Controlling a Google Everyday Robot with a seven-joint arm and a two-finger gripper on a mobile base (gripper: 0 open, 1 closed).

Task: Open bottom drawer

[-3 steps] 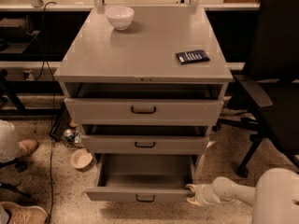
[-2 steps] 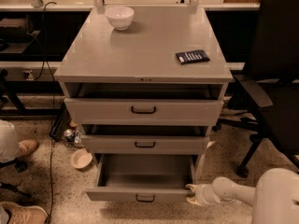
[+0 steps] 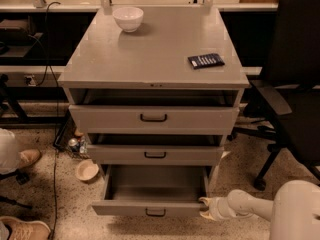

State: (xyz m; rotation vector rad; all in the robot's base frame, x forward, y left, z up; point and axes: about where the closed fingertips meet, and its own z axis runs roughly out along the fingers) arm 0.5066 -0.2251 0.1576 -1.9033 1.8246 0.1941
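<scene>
The grey cabinet (image 3: 155, 54) has three drawers. The bottom drawer (image 3: 150, 208) is pulled well out, and its plain grey inside shows; its small black bar handle (image 3: 155, 212) is on the front. The middle drawer (image 3: 155, 154) and top drawer (image 3: 154, 118) stand slightly out. My gripper (image 3: 206, 208) is at the right end of the bottom drawer's front, touching its top corner. The white arm (image 3: 260, 209) reaches in from the lower right.
A white bowl (image 3: 128, 18) and a dark flat packet (image 3: 206, 60) lie on the cabinet top. A black office chair (image 3: 292, 89) stands right of the cabinet. A small bowl (image 3: 86, 170), a can and cables are on the floor at left, with shoes (image 3: 22, 229) nearby.
</scene>
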